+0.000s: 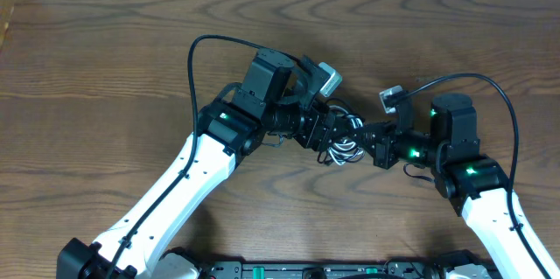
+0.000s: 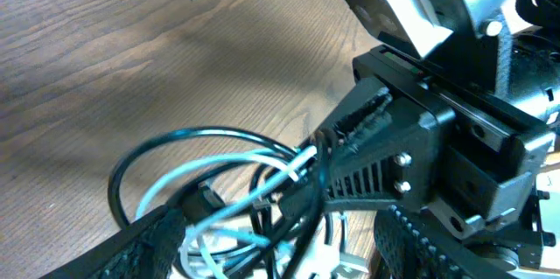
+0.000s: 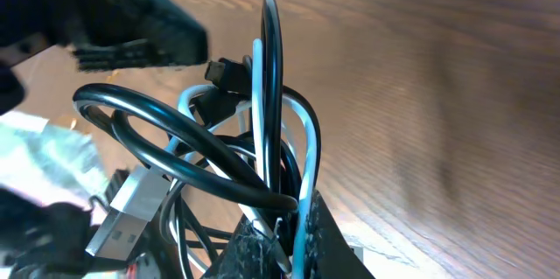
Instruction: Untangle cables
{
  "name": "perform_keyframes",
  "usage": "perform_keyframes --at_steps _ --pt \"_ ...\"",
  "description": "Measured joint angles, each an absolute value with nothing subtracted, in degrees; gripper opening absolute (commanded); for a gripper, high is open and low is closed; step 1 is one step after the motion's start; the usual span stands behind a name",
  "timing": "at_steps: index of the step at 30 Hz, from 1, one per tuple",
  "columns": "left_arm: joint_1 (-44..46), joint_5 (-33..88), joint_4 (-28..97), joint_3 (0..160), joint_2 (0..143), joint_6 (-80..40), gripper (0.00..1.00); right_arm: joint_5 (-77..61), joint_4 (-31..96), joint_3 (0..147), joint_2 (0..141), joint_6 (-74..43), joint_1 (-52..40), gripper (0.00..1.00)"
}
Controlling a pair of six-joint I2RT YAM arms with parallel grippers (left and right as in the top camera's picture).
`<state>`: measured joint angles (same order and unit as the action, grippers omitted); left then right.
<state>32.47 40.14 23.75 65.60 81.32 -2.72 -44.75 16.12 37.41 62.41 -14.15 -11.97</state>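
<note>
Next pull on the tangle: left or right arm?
Left. The left tool is open around loops of the cables, so it can close on a strand. The right tool is shut on the cables and probably serves better as the anchor.

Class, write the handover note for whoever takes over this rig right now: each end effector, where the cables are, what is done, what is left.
Left end effector: open, fingers on either side of the bundle, gripping nothing.
Right end effector: shut on the cables, black and white strands pinched together.
Where: one looped bundle between the two arms, mid-table.
Done: nothing separated yet.
Left: probably regrip one strand with the left, draw the two apart, lay them separately.
</note>
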Motion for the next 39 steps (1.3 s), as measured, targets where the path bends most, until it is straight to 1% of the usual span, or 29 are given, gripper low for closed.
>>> perform_keyframes --at_steps 1,2,3,5,6,8,13,17,20,23,39 --pt "32.5 40.1 23.7 65.6 81.3 -2.7 0.68 -45.5 15.7 37.4 62.4 -14.1 -12.0 0.01" --pt "32.5 40.0 23.7 65.6 81.3 -2.8 0.64 -46.3 15.4 37.4 62.4 -14.0 -12.0 0.01" --pt "32.5 39.9 23.7 65.6 81.3 -2.8 0.58 -47.0 15.0 37.4 62.4 -14.0 -12.0 0.01" --pt "32.5 38.9 23.8 65.6 81.5 -2.8 0.43 -48.4 14.5 37.4 62.4 -13.9 -12.0 0.01" --pt "32.5 38.5 23.9 65.6 81.8 -2.9 0.38 -48.8 14.4 37.4 62.4 -13.9 -12.0 0.01" --pt "32.5 38.0 23.8 65.5 82.3 -2.6 0.32 -49.3 14.4 37.4 62.4 -13.9 -12.0 0.01" --pt "32.5 37.4 22.4 65.3 82.8 -2.8 0.23 -49.5 14.5 37.4 62.4 -13.9 -12.0 0.01" --pt "32.5 37.3 19.9 65.3 82.8 -3.6 0.23 -49.5 14.9 37.4 62.4 -14.0 -12.0 0.01" --pt "32.6 37.4 18.3 65.3 82.8 -4.5 0.26 -49.6 15.6 37.4 62.4 -13.6 -11.9 0.01" --pt "32.7 37.4 16.8 65.3 82.8 -5.7 0.26 -49.8 16.5 37.4 62.4 -13.1 -11.9 0.01" --pt "32.7 37.1 22.2 65.3 82.8 -7.3 0.29 -53.4 16.4 37.4 62.5 -10.8 -11.9 0.01"
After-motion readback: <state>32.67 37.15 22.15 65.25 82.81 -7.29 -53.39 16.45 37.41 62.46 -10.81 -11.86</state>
